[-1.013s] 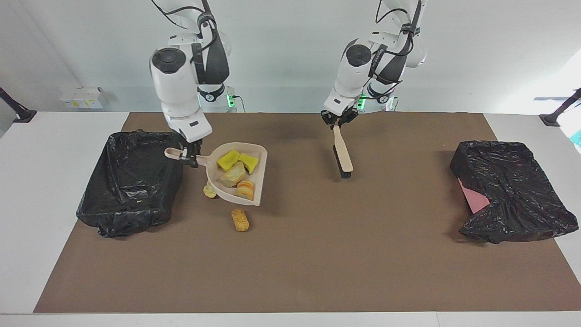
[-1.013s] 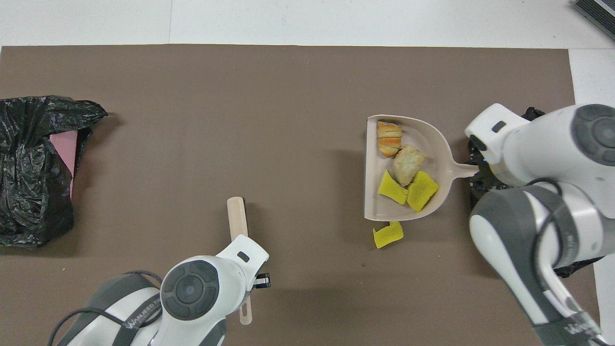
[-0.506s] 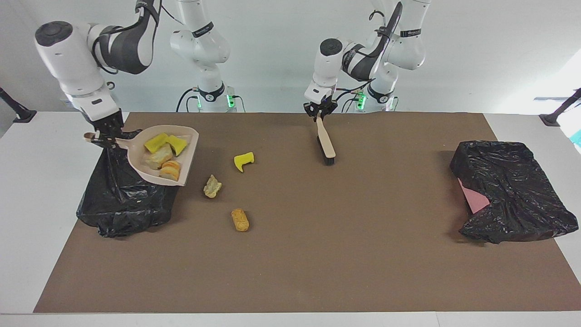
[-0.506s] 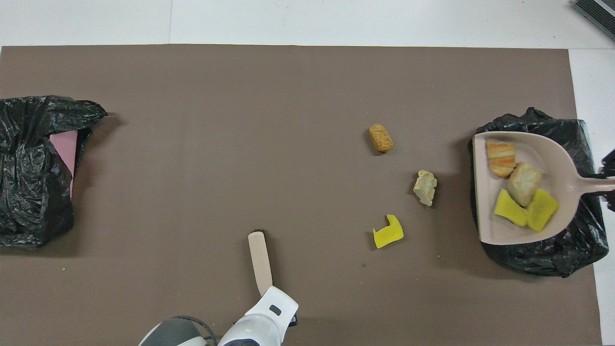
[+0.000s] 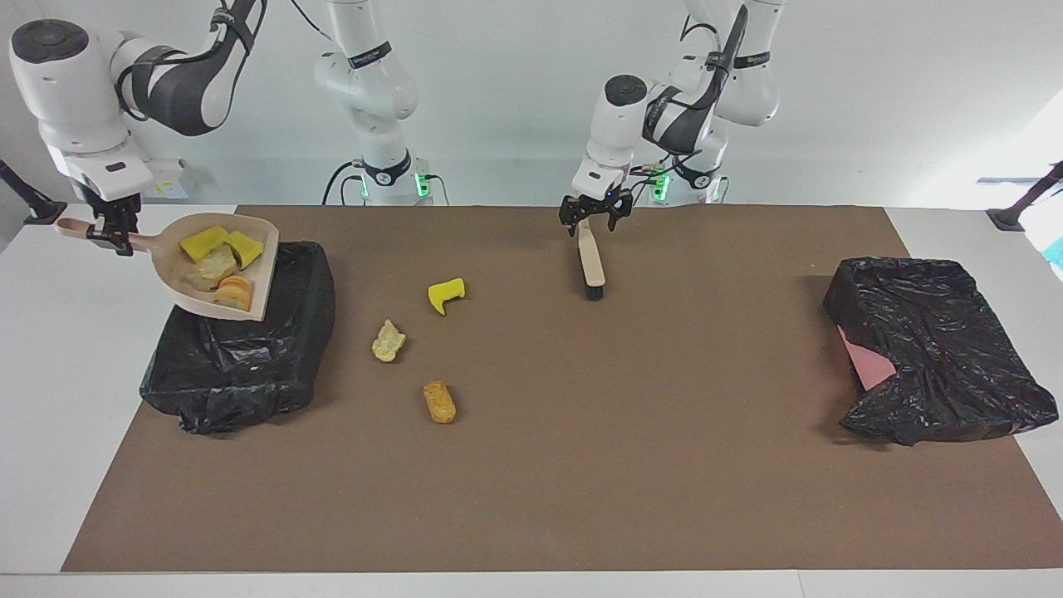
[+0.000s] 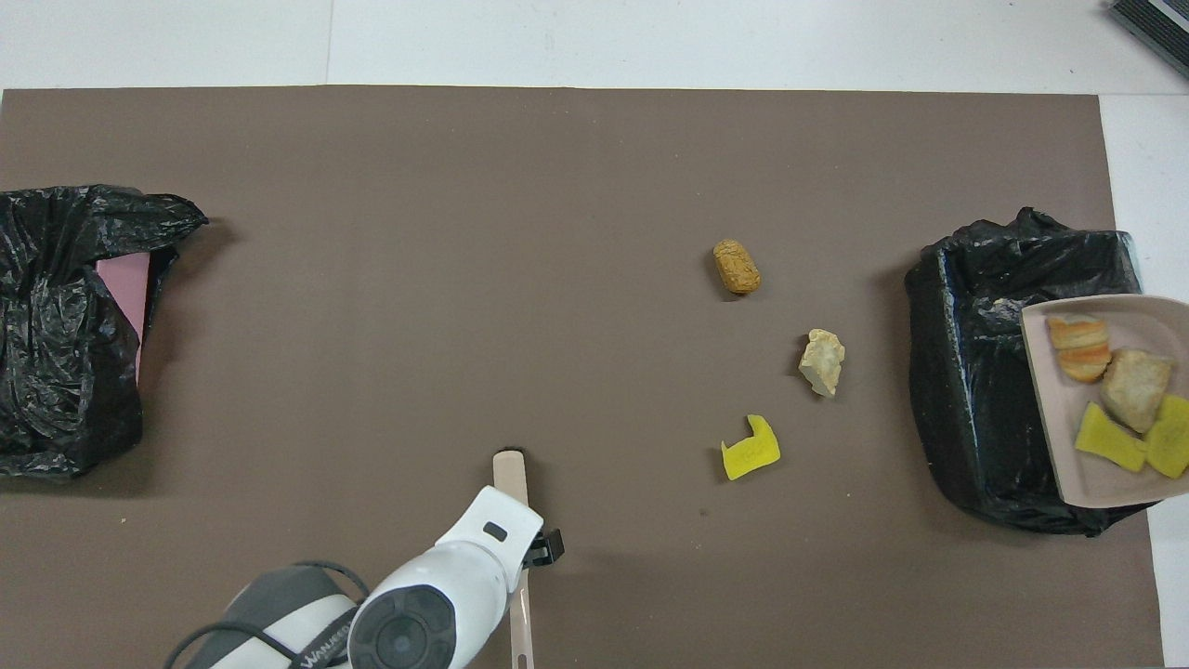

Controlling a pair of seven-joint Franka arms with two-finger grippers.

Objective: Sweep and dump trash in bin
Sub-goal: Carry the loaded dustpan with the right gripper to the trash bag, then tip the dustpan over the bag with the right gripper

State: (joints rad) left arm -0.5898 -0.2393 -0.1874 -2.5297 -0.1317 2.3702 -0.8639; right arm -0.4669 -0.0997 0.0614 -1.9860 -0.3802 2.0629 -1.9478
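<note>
Dustpan (image 5: pixel 222 267) carried outward over bin (image 5: pixel 241 349), right fingers (image 5: pixel 112 241) clamping handle, left fingers (image 5: pixel 591 218) spread around brush (image 5: pixel 590 259)

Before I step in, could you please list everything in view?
Table: one, white.
Mat: one, brown, on table.
Bins: two, black-bagged, one at each end of the mat.
Dustpan: one, beige, raised over the bin at the right arm's end.
Trash in dustpan: four, yellow, beige, orange.
Loose trash: three, yellow, beige, orange-brown, on mat.
Brush: one, beige, on mat.
Right gripper: shut on dustpan handle.
Left gripper: open over brush handle.
</note>
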